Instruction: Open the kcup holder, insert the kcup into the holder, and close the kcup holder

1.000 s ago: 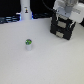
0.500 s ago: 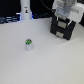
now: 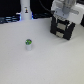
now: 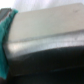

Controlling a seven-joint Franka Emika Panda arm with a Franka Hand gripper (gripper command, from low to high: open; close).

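**Arm at the holder, pod alone on the worktop**

The kcup (image 3: 29,44) stands upright on the pale worktop (image 3: 45,65), a small white pod with a green top, on the exterior view's left of centre. Nothing touches it, and it sits well apart from the kcup holder (image 3: 64,29), the black boxy unit at the exterior view's upper right. Pale rectangular marks show on the holder's front face.

The white robot arm (image 3: 64,9) hangs directly over the holder, its lower end overlapping the top of the black box. The gripper is lost in that overlap, so I cannot tell how far its jaws are apart or whether they have hold of anything.

The wrist view is heavily blurred: a broad grey surface (image 4: 47,27) fills most of it, with a dark band below and a teal patch (image 4: 4,35) at one edge. Neither fingers nor pod slots can be made out there.
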